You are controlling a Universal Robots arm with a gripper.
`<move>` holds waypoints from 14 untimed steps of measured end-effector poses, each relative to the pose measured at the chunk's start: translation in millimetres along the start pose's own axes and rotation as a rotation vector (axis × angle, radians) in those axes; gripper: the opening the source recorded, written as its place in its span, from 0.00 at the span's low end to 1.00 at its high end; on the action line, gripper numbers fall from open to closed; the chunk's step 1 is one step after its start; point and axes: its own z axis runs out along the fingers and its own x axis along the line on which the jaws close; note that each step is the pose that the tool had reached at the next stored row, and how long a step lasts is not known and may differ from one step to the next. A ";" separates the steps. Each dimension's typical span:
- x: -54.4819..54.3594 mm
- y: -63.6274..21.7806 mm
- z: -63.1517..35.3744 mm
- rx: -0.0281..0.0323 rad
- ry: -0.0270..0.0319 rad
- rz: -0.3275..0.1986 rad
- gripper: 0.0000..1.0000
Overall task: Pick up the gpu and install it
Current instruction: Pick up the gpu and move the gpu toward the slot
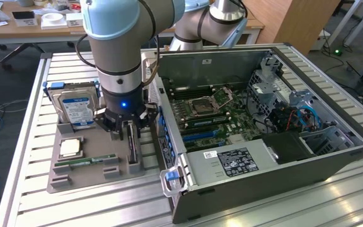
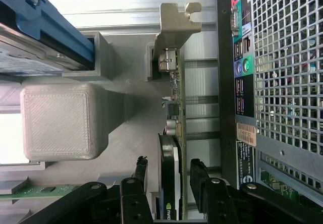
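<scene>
Everything here is placed by the grey parts tray (image 1: 64, 182), which lies on a slatted metal table. At the tray's end towards the exterior view's left, a silver hard drive (image 1: 77, 106) with a blue-and-white label stands upright. A square processor chip (image 1: 71, 148) lies flat and a narrow green RAM stick (image 1: 83, 161) stands on its long edge in the tray's middle. At the tray's edge towards the exterior view's right, the gpu (image 1: 133, 153) stands on its long edge in a slot. It looks like a thin dark sliver. The gripper (image 1: 129, 135) hangs straight down over it.

In the wrist view the black fingers (image 2: 199, 176) stand wide, one on each side of the card with a gap showing on both sides, so nothing is held. The card shows a black cooler face, a green board edge and a pale metal bracket (image 2: 174, 24) at its far end.

Beyond the tray, on the exterior view's right, is the open computer case (image 1: 332, 165), its motherboard (image 1: 213, 116) exposed.

The step in hand appears to be the pick-up, with the grip not yet made. A sound grip would call for the pads meeting the card's flat faces squarely and clear of the slot walls.
</scene>
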 end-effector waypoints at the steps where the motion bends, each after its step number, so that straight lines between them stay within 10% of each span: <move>1: 0.1 -0.1 0.2 0.0000 0.0000 0.000 0.47; 14: 0.4 -0.3 0.8 0.0005 0.0000 0.000 0.47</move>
